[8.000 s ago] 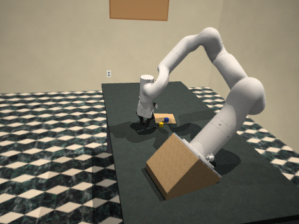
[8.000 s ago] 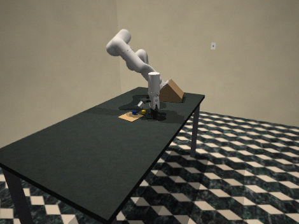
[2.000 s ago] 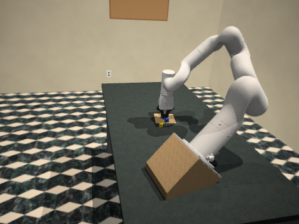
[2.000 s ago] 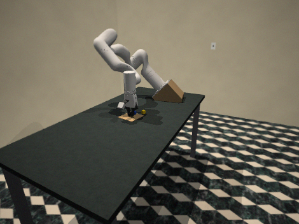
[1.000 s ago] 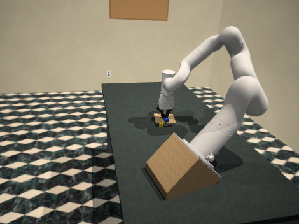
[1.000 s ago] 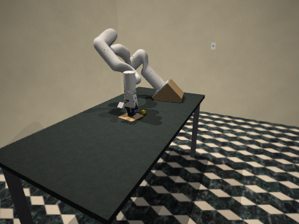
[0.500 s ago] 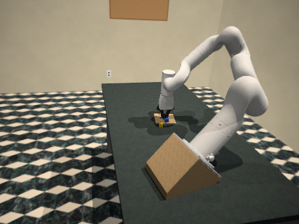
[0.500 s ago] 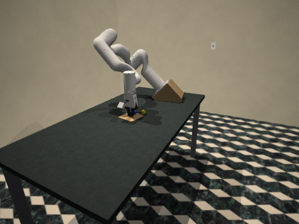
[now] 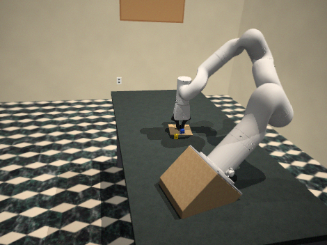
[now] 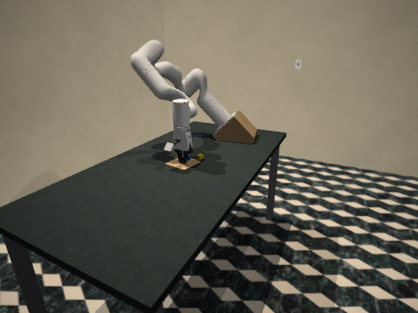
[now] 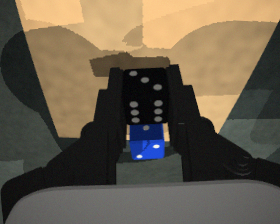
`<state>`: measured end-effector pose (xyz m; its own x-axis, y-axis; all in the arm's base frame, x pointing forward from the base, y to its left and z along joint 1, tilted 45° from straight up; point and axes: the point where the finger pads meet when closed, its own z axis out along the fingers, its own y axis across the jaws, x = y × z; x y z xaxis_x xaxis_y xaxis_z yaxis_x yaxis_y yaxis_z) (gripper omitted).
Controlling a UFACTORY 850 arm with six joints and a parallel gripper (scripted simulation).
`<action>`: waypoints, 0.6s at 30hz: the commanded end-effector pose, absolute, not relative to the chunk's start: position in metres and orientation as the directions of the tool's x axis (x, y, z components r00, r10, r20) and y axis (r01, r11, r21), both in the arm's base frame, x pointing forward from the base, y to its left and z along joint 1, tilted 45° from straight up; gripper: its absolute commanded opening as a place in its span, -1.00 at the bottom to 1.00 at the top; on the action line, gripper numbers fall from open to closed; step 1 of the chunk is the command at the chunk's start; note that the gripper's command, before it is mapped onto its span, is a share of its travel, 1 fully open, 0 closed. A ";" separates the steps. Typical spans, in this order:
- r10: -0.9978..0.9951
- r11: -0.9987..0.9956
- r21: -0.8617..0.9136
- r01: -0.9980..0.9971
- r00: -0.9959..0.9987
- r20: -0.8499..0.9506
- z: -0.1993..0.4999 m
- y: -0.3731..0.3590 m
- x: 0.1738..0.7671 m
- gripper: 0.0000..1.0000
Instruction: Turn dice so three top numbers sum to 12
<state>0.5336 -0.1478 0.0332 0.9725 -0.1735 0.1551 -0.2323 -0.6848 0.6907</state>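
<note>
- Gripper [image 9: 180,126] [image 10: 182,159] [image 11: 145,84] pts down, closed on black die [image 11: 145,95]; dark finger on each side of it, touching.
- Black die: wrist cam shows 3 pips on one face, 6 on the adj. one. In top & ext. views it's too small & dark to pick out from the fingers. Can't tell if it touches the mat.
- Blue die [image 9: 182,131] [image 10: 188,156] [image 11: 147,143] just beside black die, toward the robot-base side; 2 pips on its brighter face, 1 on the darker one. In wrist view it overlaps the mat's edge; can't tell how much of it is supported.
- Yellow die [image 9: 176,136] [image 10: 200,156] at the mat's base-side edge, near blue; not fully on mat. Pip count too small to read.
- Tan mat [image 9: 172,127] [image 10: 183,167] [image 11: 200,60] on the dark bench [image 9: 149,105] [image 10: 124,214] [image 11: 30,90], approx. midway btwn its long edges, well in from the corners.
- White arm [image 9: 252,112] [image 10: 150,76] reaches over from a brown wedge block [image 9: 186,183] [image 10: 237,130] near the bench's robot-end short edge.
</note>
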 end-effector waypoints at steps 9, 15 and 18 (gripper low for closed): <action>-0.173 -0.685 0.690 -0.233 0.972 0.156 0.032 -0.149 0.534 -0.58; -0.173 -0.685 0.690 -0.233 0.972 0.156 0.031 -0.150 0.534 -0.58; -0.173 -0.685 0.690 -0.233 0.972 0.156 0.031 -0.150 0.534 -0.58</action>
